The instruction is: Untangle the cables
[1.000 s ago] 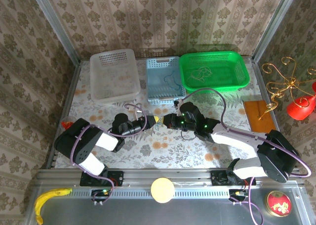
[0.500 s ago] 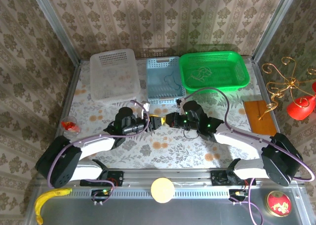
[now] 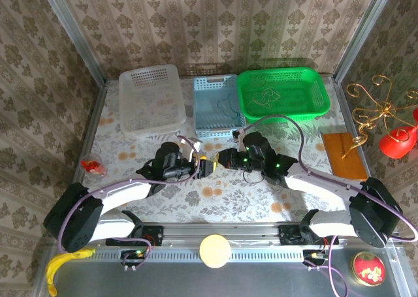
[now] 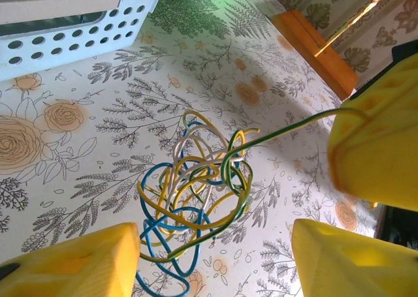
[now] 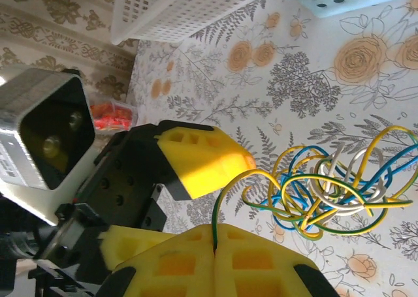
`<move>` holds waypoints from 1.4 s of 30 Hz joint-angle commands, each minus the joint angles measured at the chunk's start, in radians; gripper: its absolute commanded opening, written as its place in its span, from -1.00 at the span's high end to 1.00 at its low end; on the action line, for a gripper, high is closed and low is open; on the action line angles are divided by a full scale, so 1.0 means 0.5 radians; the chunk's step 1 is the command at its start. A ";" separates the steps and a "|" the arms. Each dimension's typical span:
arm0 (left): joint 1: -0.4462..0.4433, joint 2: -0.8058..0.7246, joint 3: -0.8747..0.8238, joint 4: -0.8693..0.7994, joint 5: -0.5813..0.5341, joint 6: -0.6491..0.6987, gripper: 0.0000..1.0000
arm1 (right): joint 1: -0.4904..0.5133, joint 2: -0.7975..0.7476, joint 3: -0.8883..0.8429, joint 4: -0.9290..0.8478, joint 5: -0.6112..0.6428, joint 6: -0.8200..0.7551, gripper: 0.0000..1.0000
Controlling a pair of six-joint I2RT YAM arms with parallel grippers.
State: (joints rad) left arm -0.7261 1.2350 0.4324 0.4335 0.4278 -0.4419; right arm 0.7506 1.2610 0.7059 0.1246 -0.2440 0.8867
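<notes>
The cables [image 4: 196, 192] hang as 1 knot over the counter's [image 4: 78, 153] middle, just before the blue basket [image 4: 59, 36]. 1 green-yellow strand [image 5: 225, 199] runs from it into my right pincer [image 5: 214, 241], clamped on it. My left pincer [image 4: 212, 264] gapes, the knot straight ahead between its 2 fingers, arm stretched low.

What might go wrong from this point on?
1. The right gripper pinches only one thin green-yellow strand leading out of the tangle of cables. A pull may slip it free or cinch the knot tighter.
2. The left gripper is open, with its fingers either side of the tangle's lower loops. Closing there would likely catch several cables at once.
</notes>
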 commanded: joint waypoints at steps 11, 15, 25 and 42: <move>-0.014 0.151 0.046 0.223 0.006 0.081 -0.29 | 0.066 0.024 0.120 0.139 -0.092 0.103 1.00; -0.011 0.260 0.018 0.429 -0.021 0.048 -0.09 | 0.079 0.034 0.138 0.183 -0.107 0.149 1.00; 0.006 0.334 -0.113 0.572 -0.048 -0.028 1.00 | 0.019 -0.060 0.217 0.198 -0.140 0.208 1.00; -0.019 0.384 -0.313 0.603 -0.108 -0.180 1.00 | -0.312 -0.267 0.861 -0.081 -0.361 0.111 1.00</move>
State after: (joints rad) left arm -0.7273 1.3945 0.3115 0.8299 0.3954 -0.5030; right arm 0.6178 1.1862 1.0233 0.0074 -0.3916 0.9718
